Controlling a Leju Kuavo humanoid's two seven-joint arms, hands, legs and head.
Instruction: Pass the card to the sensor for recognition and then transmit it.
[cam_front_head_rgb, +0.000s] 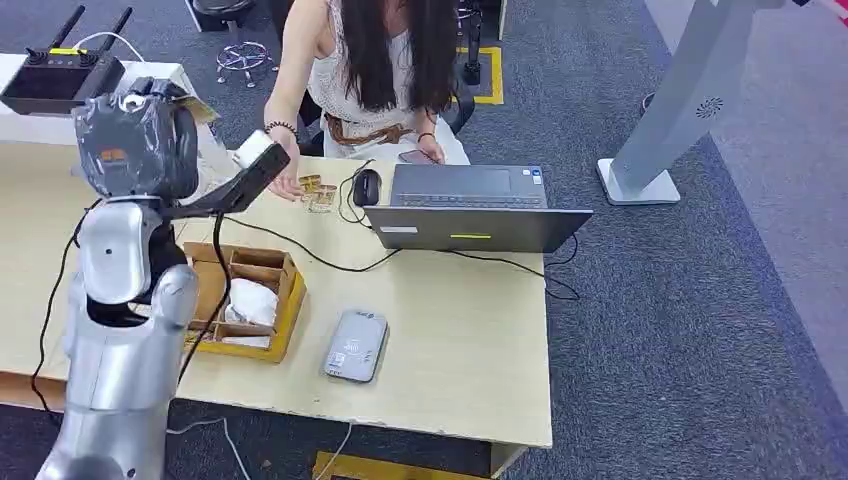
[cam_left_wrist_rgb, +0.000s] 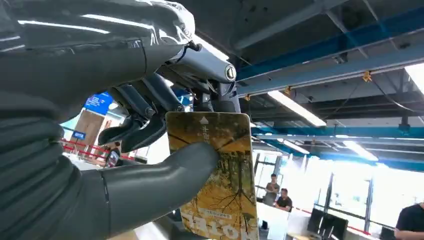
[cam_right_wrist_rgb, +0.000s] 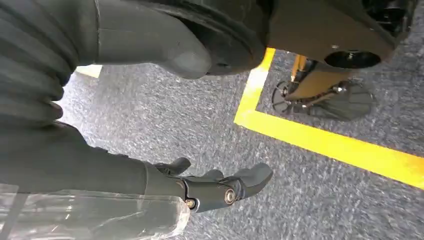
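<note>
My left hand (cam_front_head_rgb: 135, 140) is raised high above the left end of the table, wrapped in clear plastic. It pinches a card (cam_left_wrist_rgb: 220, 185) printed with yellow autumn trees between the thumb (cam_left_wrist_rgb: 165, 172) and the dark fingers (cam_left_wrist_rgb: 135, 127); the card faces the wrist camera. The grey card sensor (cam_front_head_rgb: 355, 345) lies flat on the table near its front edge, below and to the right of that hand. My right hand (cam_right_wrist_rgb: 215, 185) hangs over the grey carpet, fingers loosely apart and holding nothing.
A wooden box (cam_front_head_rgb: 285, 310) with white items sits left of the sensor. A laptop (cam_front_head_rgb: 470, 205), a mouse (cam_front_head_rgb: 367, 187) and black cables lie at the far side, where a person (cam_front_head_rgb: 370, 60) sits with a hand near small gold objects (cam_front_head_rgb: 315, 190). A white stand (cam_front_head_rgb: 660, 130) rises at the right.
</note>
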